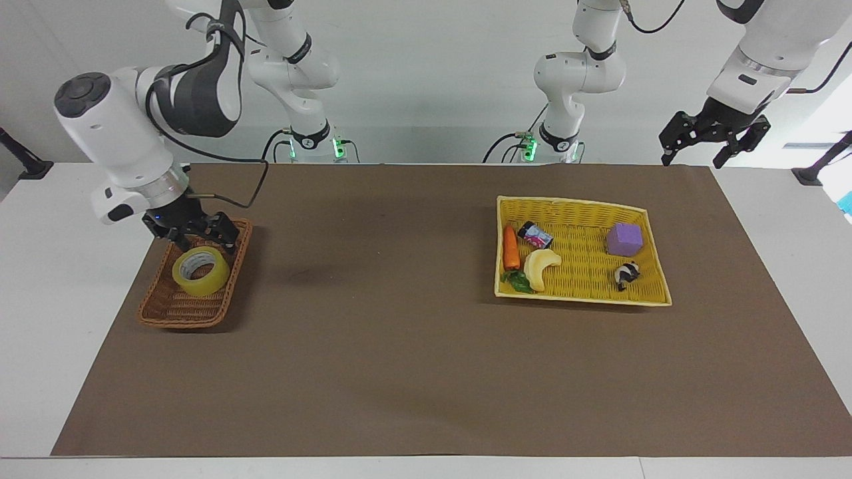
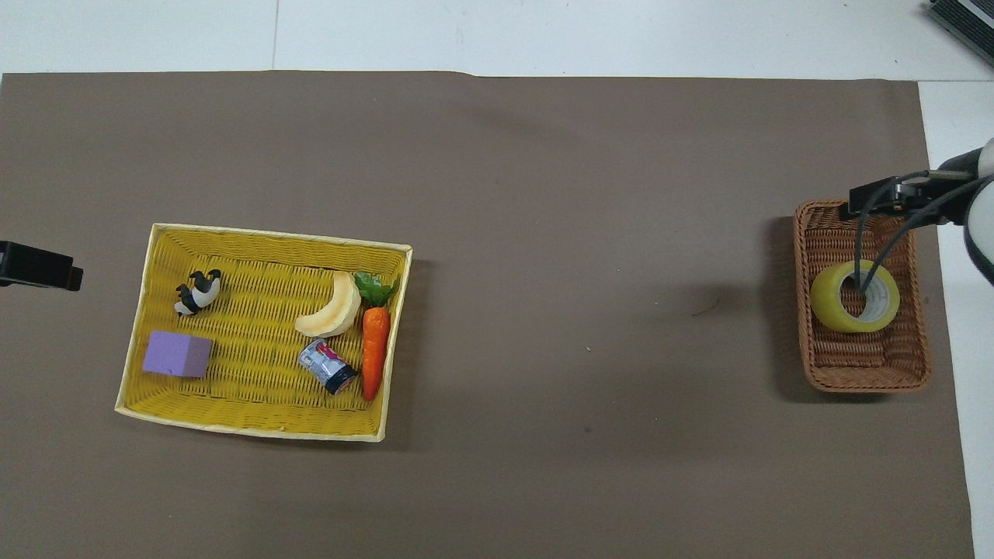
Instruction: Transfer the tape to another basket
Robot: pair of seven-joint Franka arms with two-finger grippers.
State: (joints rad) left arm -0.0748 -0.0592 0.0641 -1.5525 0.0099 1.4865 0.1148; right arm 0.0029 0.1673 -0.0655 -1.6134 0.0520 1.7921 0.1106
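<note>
The tape [image 1: 203, 285], a yellow roll with a white core, lies flat in the dark-brown wicker basket [image 1: 178, 310] at the right arm's end of the table. It also shows in the overhead view [image 2: 826, 307], inside the basket [image 2: 862, 366]. My right gripper [image 1: 200, 239] hangs open well above the tape, over the basket, and holds nothing; its tip shows in the overhead view [image 2: 877, 197]. My left gripper [image 1: 712, 138] is open and empty, raised over the table's edge at the left arm's end; its tip shows in the overhead view [image 2: 39, 266].
A yellow woven tray [image 1: 579, 203] toward the left arm's end holds a carrot [image 1: 510, 247], a banana [image 1: 540, 266], a small can [image 1: 536, 235], a purple block [image 1: 624, 239] and a black-and-white toy [image 1: 626, 274]. A brown mat covers the table.
</note>
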